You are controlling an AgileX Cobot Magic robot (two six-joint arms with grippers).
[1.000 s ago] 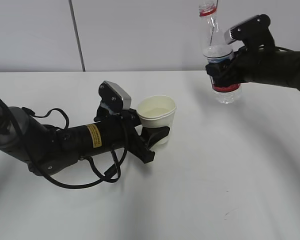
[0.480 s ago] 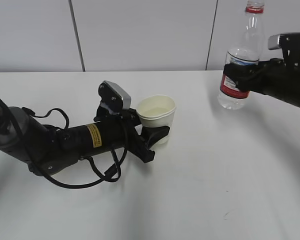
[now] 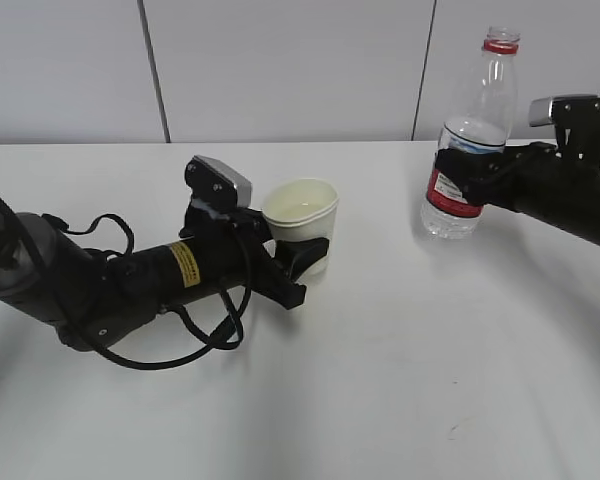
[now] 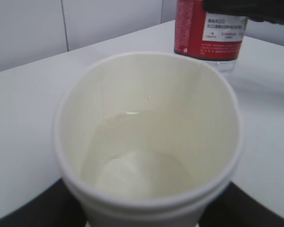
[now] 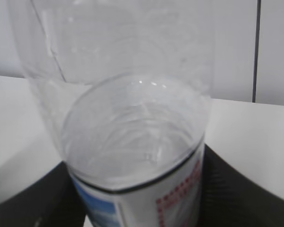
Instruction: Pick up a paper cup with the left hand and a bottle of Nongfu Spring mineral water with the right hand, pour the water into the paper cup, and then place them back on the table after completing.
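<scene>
left hand (image 3: 305, 255): you have its black jaws closed around the lower wall of the paper cup (image 3: 300, 220); the arm lies low across the table (image 3: 380, 380), yellow sticker up.
right hand (image 3: 460, 178): you are gripping the bottle (image 3: 468, 140) at its red label; the bottle stands upright at the table's right rear, cap off, though you cannot tell whether its base touches the surface.
exterior view only: cup and bottle stand well apart, and both arms show.
left wrist view only: you look down into the cup (image 4: 149, 142); the water (image 4: 137, 165) stands well above its bottom, with the bottle's red label (image 4: 210, 30) behind it.
right wrist view only: the water level inside the bottle (image 5: 132, 142), just above the label.
surface: plain white, faint dark scuffs at front right.
room: pale wall panels with dark seams.
</scene>
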